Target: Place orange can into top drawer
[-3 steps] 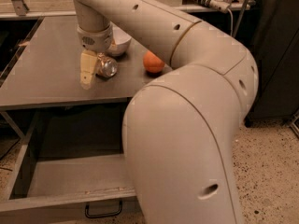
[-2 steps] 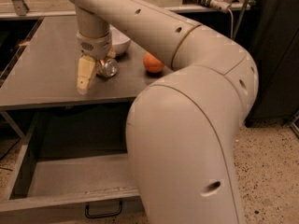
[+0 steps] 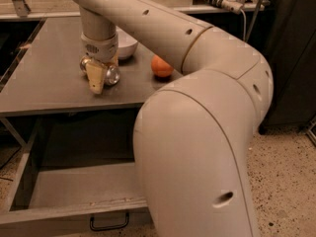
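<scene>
The orange can (image 3: 111, 75) lies on its side on the grey tabletop (image 3: 44, 78), its silver end facing me. My gripper (image 3: 98, 76) hangs down from the arm right over the can, low over the tabletop and touching or nearly touching it. Part of the can is hidden behind the gripper. The top drawer (image 3: 74, 186) stands pulled open below the table's front edge. It looks empty, and its small black handle (image 3: 108, 223) shows on the front panel.
A white bowl (image 3: 124, 45) stands just behind the gripper. A round orange fruit (image 3: 161, 66) sits to the can's right. My large white arm (image 3: 197, 147) fills the foreground right and hides the drawer's right part. A dark cabinet stands at far right.
The gripper has shifted slightly over the can and sits a little lower. The can stays at about the same spot on the tabletop. The drawer has not moved.
</scene>
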